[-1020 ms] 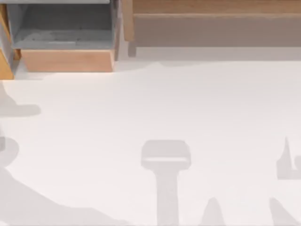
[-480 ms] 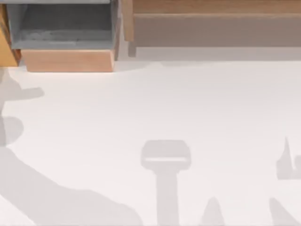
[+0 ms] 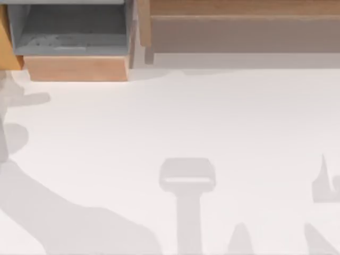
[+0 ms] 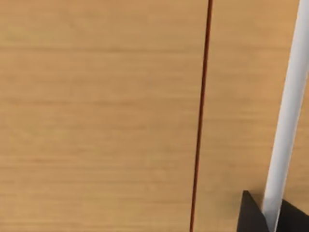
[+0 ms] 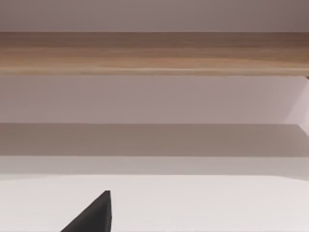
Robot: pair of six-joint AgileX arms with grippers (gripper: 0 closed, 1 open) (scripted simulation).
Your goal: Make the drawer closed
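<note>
The white table (image 3: 175,122) spreads across the top view, with grey shadows of the arms lying over its near edge and its left side. Along the table's far edge runs a long brown wooden bench-like body (image 3: 239,24), which the right wrist view meets as a horizontal wooden band (image 5: 154,53) above the pale surface. At the far left corner of the table sits an open compartment, its grey inner walls and floor exposed and its light orange-brown front panel (image 3: 77,69) facing the open table; the drawer is the orange wooden piece at the far left edge, pushed back in. The left wrist view looks close onto orange-brown wood (image 4: 96,116) crossed by a thin dark seam, with a white strip beside it. A dark fingertip (image 4: 253,215) of the left gripper and one (image 5: 94,215) of the right gripper poke into their own wrist views; whether either gripper is released or clenched cannot be told.
</note>
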